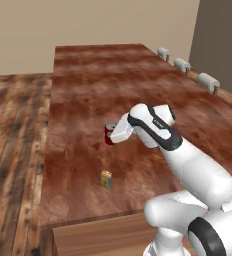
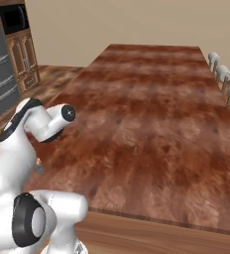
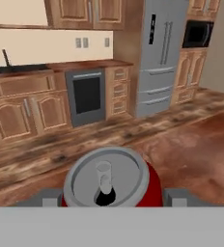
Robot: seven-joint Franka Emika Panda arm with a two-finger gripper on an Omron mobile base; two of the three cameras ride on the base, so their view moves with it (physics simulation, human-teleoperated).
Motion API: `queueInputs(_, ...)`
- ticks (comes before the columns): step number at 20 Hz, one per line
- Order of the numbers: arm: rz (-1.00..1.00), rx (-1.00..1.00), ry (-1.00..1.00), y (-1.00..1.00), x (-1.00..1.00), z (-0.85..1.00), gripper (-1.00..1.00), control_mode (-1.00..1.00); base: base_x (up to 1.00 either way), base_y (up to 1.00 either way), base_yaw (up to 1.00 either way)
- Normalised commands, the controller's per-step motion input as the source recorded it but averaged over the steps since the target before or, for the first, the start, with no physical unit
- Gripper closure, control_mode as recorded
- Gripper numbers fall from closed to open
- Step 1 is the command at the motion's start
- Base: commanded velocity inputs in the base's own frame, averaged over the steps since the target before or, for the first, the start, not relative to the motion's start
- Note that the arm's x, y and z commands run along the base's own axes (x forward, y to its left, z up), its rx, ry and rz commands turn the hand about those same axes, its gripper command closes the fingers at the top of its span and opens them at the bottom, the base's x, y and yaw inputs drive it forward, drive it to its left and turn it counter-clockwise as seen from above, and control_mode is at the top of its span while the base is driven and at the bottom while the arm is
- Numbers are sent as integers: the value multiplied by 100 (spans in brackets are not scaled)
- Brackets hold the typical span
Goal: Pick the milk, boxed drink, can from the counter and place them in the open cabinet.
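Two task items stand on the counter point(image 1: 88, 90): the can point(image 1: 109, 133) and, nearer the counter's front edge, the boxed drink point(image 1: 106, 179). The arm reaches forward, wrist bent leftward at the can. The hand view looks onto the can's silver top, between the spread gripper point(image 3: 111, 197) fingers; contact unclear.

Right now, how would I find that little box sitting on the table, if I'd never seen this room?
Start at the long reddish-brown wood-grain counter and go to its near left corner. There stands the small yellow-orange rectangular drink box, alone on bare wood. Its nearest neighbour, the red cylinder can with a silver top, sits farther back by the robot's hand and is round.
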Motion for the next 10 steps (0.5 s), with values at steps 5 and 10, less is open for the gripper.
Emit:
queueInputs(5, -31, 0, -17, -5, -65, 15, 100, -100, 0, 0, 0)
queueInputs(10, -29, 0, -21, -3, -70, 12, 100, -100, 0, 0, 0)
